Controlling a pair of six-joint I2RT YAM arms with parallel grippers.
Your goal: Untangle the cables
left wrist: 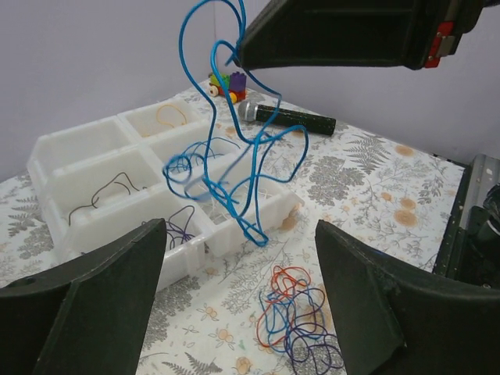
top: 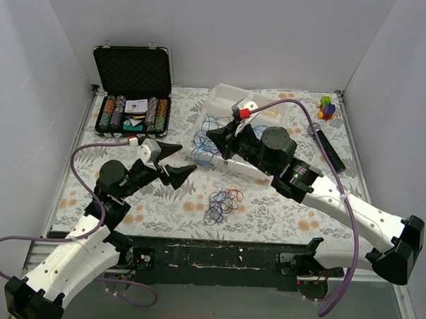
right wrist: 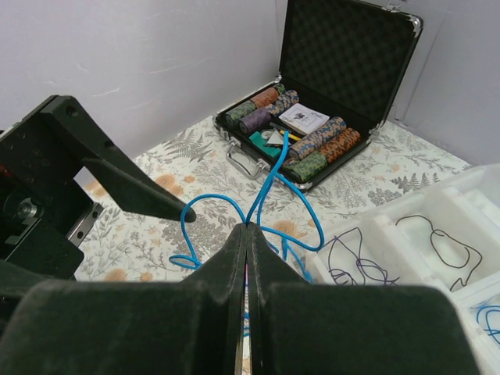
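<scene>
A tangle of red, blue and dark purple cables [top: 222, 204] lies on the floral table; it also shows between my left fingers in the left wrist view [left wrist: 301, 320]. My right gripper [top: 213, 135] is shut on a bunch of bright blue cables [top: 205, 141], holding them in the air above the white tray's near edge. The blue loops hang from its tip in the left wrist view [left wrist: 234, 164] and stick out of the closed jaws in the right wrist view [right wrist: 269, 191]. My left gripper [top: 180, 161] is open and empty, left of the hanging blue cables.
A white compartment tray [top: 226, 103] holds sorted cables: black, purple and orange ones [left wrist: 117, 191]. An open black case of poker chips [top: 134, 110] stands at the back left. A black microphone [top: 328, 147] and a small coloured toy [top: 327, 106] lie at the right.
</scene>
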